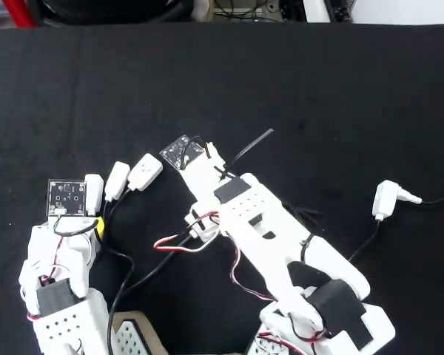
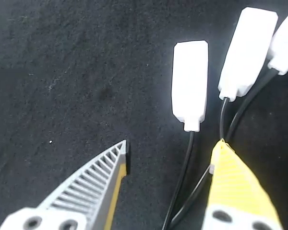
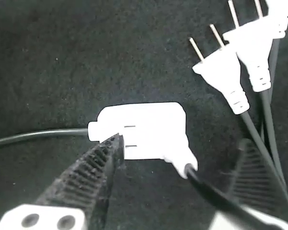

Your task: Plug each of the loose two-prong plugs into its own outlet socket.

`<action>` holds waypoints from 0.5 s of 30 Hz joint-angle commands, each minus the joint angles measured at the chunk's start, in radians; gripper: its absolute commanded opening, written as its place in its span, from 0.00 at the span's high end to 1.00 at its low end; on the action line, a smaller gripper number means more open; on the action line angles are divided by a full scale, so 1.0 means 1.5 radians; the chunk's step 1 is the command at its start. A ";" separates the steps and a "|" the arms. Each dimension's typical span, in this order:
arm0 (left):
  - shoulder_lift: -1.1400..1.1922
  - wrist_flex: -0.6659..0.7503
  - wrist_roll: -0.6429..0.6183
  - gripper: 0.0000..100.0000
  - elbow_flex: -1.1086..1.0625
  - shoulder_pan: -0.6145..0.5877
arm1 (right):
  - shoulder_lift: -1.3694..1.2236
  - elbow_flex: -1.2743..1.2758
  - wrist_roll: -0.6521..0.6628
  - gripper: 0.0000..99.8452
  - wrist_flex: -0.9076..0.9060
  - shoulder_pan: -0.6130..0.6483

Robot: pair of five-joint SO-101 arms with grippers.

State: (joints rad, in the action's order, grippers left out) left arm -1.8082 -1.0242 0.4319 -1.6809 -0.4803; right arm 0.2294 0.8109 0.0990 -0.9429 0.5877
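Observation:
Three white outlet sockets (image 1: 117, 180) lie side by side at the left, their black cords (image 1: 122, 259) running toward the near edge. My left gripper (image 2: 173, 143) is open just short of the nearest socket (image 2: 190, 84) and holds nothing; its yellow finger (image 1: 100, 224) touches the cords. My right gripper (image 3: 181, 143) is open around a white block (image 3: 139, 129) with a cord at each end; it looks like a plug seated in a socket. Three loose two-prong plugs (image 3: 221, 72) lie beyond it. Another white socket (image 1: 387, 198) lies far right, a plug seated in it.
The right arm (image 1: 244, 211) stretches diagonally across the middle of the black table (image 1: 318, 96), with red and white wires (image 1: 174, 244) hanging off it. A pale base plate (image 1: 133, 333) sits at the near edge between the arms. Clutter lines the far edge.

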 commanded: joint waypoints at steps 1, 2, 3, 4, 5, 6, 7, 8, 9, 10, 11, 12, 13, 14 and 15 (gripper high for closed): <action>-0.008 -0.005 0.008 0.72 -0.011 0.009 | 0.019 -0.013 -0.012 0.62 0.015 0.011; -0.008 -0.005 0.008 0.72 -0.011 0.009 | 0.019 -0.013 -0.012 0.62 0.025 0.018; -0.008 -0.005 0.008 0.72 -0.011 0.009 | 0.019 -0.012 -0.012 0.62 0.031 0.026; -0.008 -0.005 0.008 0.72 -0.011 0.009 | 0.019 -0.012 -0.012 0.62 0.032 0.036; -0.008 -0.005 0.008 0.72 -0.012 0.009 | 0.019 -0.012 -0.012 0.62 0.032 0.047; -0.008 -0.005 0.008 0.72 -0.012 0.009 | 0.019 -0.012 -0.012 0.62 0.032 0.060; -0.008 -0.005 0.008 0.72 -0.012 0.009 | 0.019 -0.012 -0.012 0.62 0.031 0.073; -0.008 -0.005 0.008 0.72 -0.012 0.009 | 0.019 -0.012 -0.012 0.62 0.030 0.085; -0.008 -0.005 0.008 0.72 -0.012 0.009 | 0.019 -0.012 -0.012 0.62 0.029 0.094; -0.008 -0.005 0.008 0.72 -0.012 0.009 | 0.019 -0.011 -0.012 0.62 0.029 0.099; -0.008 -0.005 0.008 0.72 -0.012 0.009 | 0.019 -0.010 -0.012 0.62 0.029 0.100; -0.008 -0.005 0.008 0.72 -0.012 0.009 | 0.019 -0.008 -0.012 0.62 0.029 0.098; -0.008 -0.005 0.008 0.72 -0.012 0.009 | 0.019 -0.005 -0.008 0.62 0.032 0.097; -0.008 -0.005 0.008 0.72 -0.012 0.009 | 0.019 -0.004 -0.007 0.62 0.033 0.097; -0.008 -0.005 0.008 0.72 -0.012 0.009 | 0.019 -0.003 -0.007 0.62 0.033 0.097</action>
State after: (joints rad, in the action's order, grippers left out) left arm -1.8082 -1.0242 0.4319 -1.6809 -0.4803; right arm 0.2294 0.8124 0.0882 -0.9076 0.7242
